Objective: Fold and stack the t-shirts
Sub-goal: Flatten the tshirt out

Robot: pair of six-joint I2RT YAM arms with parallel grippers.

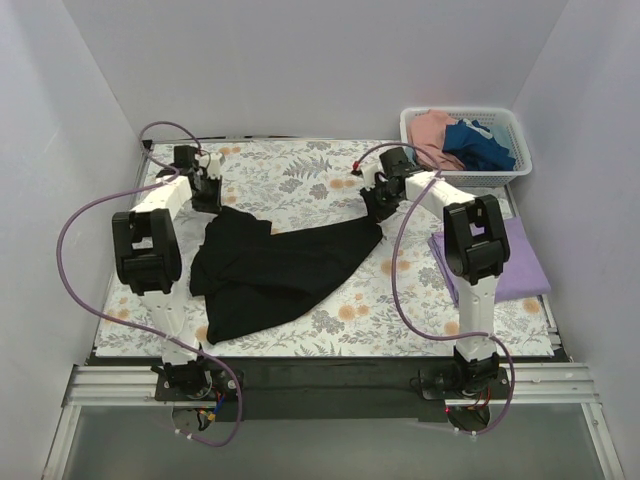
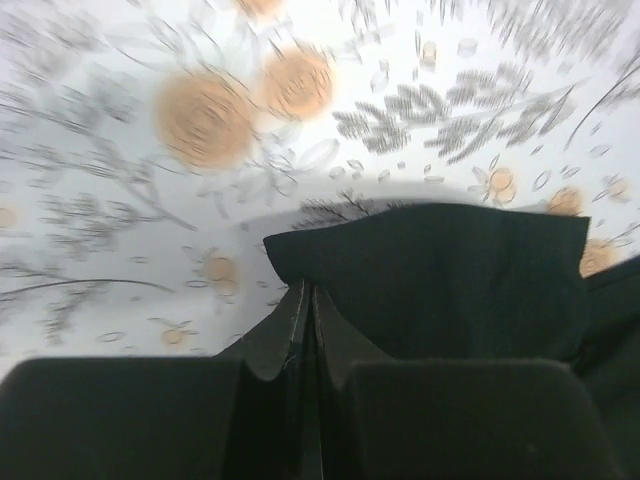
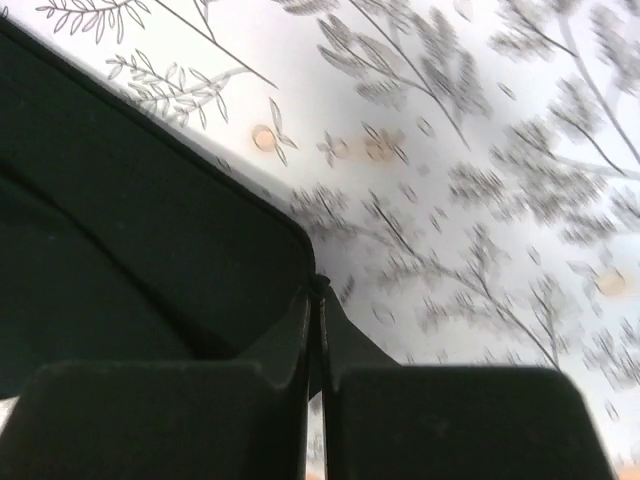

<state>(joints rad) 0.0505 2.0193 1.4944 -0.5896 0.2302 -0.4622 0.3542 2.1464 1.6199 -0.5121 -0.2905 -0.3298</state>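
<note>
A black t-shirt lies rumpled across the middle of the flowered table. My left gripper is shut on its far left edge; the left wrist view shows the cloth pinched between the jaws. My right gripper is shut on the shirt's far right corner; the right wrist view shows the cloth caught at the fingertips. A folded lavender t-shirt lies flat at the right, partly behind the right arm. Pink and dark blue shirts sit in the basket.
A white lattice basket stands at the back right corner. White walls close in the table on the left, back and right. Purple cables loop beside both arms. The flowered tablecloth shows behind the shirt.
</note>
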